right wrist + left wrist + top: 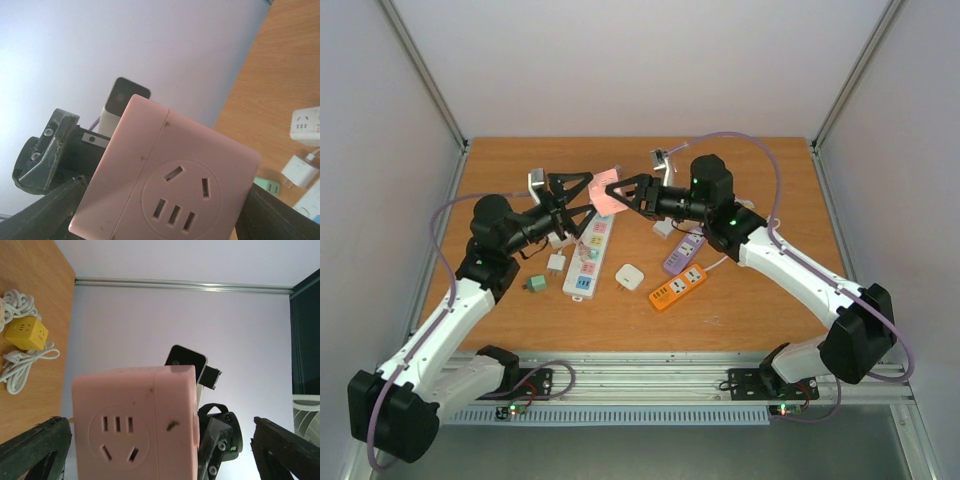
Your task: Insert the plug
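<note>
A pink cube socket [606, 194] hangs in the air over the middle of the table. My right gripper [618, 197] is shut on it; in the right wrist view both fingers press the sides of the pink cube socket [175, 185], whose holes face the camera. My left gripper [588, 196] is open around the same cube [135, 425], with its right finger [285, 450] well clear of it. Loose white plugs [630, 277] [557, 263] lie on the table below. Neither gripper holds a plug.
A white power strip [588, 257], a purple one [684, 252] and an orange one [677, 287] lie mid-table. A green adapter [535, 284] lies by the left arm. A yellow cube socket [27, 333] with a white cable shows in the left wrist view.
</note>
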{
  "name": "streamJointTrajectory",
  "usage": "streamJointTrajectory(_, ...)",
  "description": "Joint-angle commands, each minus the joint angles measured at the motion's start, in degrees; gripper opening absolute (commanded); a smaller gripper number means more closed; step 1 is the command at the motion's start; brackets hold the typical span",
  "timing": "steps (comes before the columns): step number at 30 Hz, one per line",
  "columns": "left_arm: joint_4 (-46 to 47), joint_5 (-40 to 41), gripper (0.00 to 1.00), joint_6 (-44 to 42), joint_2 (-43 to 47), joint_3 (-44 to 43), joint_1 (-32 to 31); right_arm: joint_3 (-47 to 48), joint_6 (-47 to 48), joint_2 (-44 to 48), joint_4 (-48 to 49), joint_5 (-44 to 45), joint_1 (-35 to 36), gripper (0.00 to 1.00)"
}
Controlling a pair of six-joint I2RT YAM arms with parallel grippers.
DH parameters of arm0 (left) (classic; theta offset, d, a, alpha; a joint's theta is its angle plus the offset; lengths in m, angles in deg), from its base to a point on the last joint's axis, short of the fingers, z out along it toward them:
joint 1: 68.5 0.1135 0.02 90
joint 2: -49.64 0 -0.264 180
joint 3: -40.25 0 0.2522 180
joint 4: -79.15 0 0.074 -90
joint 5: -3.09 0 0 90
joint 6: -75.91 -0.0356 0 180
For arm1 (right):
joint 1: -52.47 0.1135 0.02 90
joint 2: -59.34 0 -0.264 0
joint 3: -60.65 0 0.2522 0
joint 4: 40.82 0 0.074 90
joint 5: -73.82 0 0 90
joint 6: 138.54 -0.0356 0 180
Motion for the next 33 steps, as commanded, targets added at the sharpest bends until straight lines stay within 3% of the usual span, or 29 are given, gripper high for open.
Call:
streamJointTrajectory(1,6.55,-1.43,0.98,5.12,-1.25,0.27,-0.2,1.86,-3.41,-1.58,7.63,0.99,1.64,0.63)
streamJointTrajectory(5,8.26,-0.81,0.94,6.59,-1.71,1.35,-0.24,1.87,-5.3,-2.28,9.04,1.25,1.89,0.64)
streamJointTrajectory(12,10.77,-2.21,0.63,6.8,-4.1,0.64,-0.2,0.54,-5.22,-2.36,9.23,1.24,1.96,0.65)
streamJointTrajectory(15,10.57,-2.33,0.55,4.95,-4.75,0.23,-0.2,0.49,-2.37,-1.75,6.66,1.25,1.96,0.78)
streamJointTrajectory(18,8.71,-3.4,0.49,1.76,-5.26,-0.78,-0.2,0.32,5.1,0.8,0.89,4.26,1.84,0.97)
streamJointTrajectory(26,-8.33,-10.69,0.47,-19.8,-4.92,-4.25,-0.11,5.22,39.83,5.54,-24.3,12.52,1.85,0.99)
streamJointTrajectory(33,-24.14,-14.63,0.46,-34.81,-4.63,-7.25,-0.11,2.46,62.42,7.31,-27.03,2.49,1.96,0.98)
